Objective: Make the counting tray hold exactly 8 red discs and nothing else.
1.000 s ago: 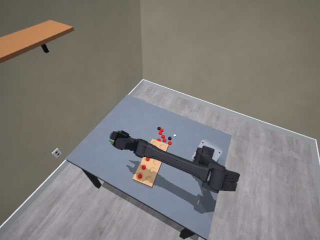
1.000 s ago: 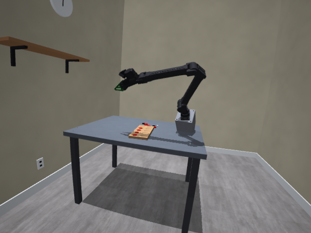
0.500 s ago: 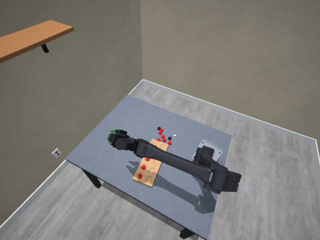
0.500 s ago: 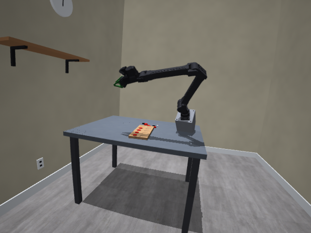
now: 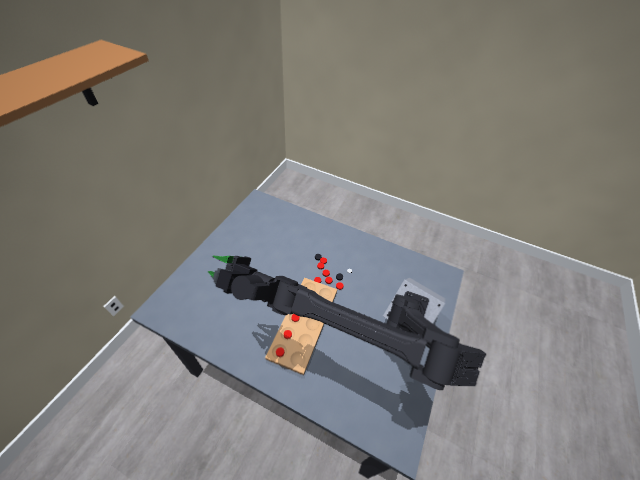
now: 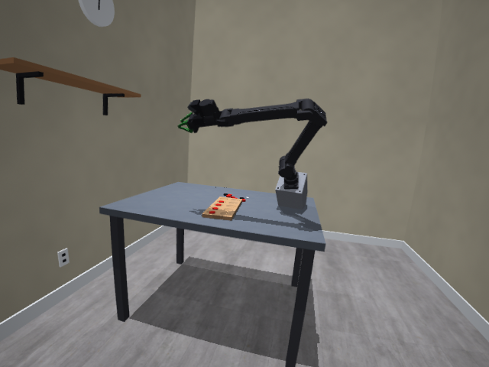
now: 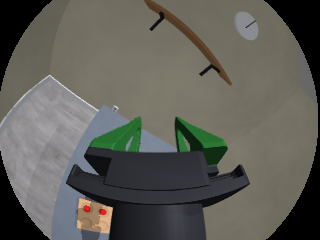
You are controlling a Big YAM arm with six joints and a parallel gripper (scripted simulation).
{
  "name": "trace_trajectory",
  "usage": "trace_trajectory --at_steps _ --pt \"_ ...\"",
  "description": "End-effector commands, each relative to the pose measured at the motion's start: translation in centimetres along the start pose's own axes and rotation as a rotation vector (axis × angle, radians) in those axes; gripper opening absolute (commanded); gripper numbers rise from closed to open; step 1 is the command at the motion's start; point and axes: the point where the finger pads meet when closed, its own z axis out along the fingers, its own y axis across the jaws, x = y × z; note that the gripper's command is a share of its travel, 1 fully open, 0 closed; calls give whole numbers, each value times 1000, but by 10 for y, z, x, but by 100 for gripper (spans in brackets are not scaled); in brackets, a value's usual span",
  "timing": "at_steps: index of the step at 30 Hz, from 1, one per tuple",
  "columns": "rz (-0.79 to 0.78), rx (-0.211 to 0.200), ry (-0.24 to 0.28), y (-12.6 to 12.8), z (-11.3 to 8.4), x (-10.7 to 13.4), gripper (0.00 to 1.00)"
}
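Top view: your tray (image 5: 301,343) (image 6: 223,213) (image 7: 94,216) lies flat nr table (image 5: 351,413) (image 6: 157,205) (image 7: 67,175) ctr, bare tabletop at its 9 o'clock; loose red discs (image 5: 325,272) (image 6: 229,196) sit off its 12 o'clock end. Your gripper (image 5: 210,266) (image 6: 179,121) (image 7: 158,120), at 10 o'clock, hangs high, fingers approx half apart, nothing btwn.

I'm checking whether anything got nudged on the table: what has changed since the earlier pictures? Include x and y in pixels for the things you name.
The gripper (image 5: 210,265) (image 6: 179,121) (image 7: 158,120) has tipped upward toward level, and its green fingers now stand farther apart, with nothing between them. Nothing was taken hold of or let go. The counting tray (image 5: 310,333) (image 6: 227,209) and the loose discs beyond it look unmoved.
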Motion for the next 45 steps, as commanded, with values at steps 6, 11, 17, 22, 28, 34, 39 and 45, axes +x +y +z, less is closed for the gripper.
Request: trace_trajectory --at_steps 6,11,17,22,28,34,39,45 --pt "-15 -5 -75 2 -3 -36 46" --pt "47 5 119 -20 21 47 46" --pt "97 -3 232 -30 35 93 46" --pt "94 -4 202 -30 38 74 46" --pt "82 -36 160 -12 31 55 46" --pt "152 -8 326 -40 47 128 46" --pt "146 -40 327 -22 48 127 46" --pt "217 -7 451 -50 48 183 46"
